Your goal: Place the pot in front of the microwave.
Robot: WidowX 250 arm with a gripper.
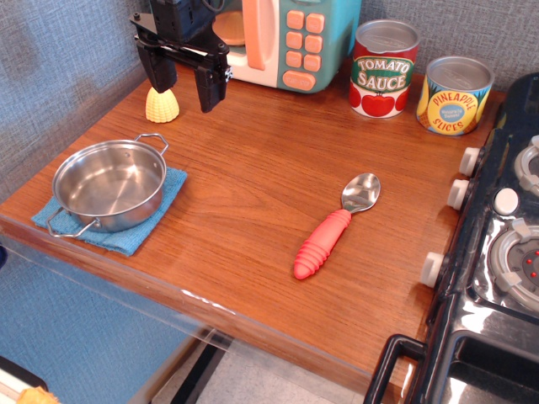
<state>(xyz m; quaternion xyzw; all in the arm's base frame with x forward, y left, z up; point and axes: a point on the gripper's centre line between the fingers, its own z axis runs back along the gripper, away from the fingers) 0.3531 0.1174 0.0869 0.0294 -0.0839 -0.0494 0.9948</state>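
The pot (109, 183) is a shallow shiny steel pot with two wire loop handles. It sits upright and empty on a blue cloth (160, 209) at the table's front left. The microwave (324, 34) has a teal body, a cream door frame and orange-pink buttons, and stands at the back centre. My gripper (184, 84) is black, open and empty. It hangs above the table at the back left, just in front of the microwave's left side and well behind the pot.
A yellow toy corn piece (162, 105) stands under my left finger. A spoon with a red handle (335, 227) lies mid-table. A tomato sauce can (384, 69) and a pineapple slices can (455, 95) stand at the back right. A black toy stove (497, 252) borders the right edge.
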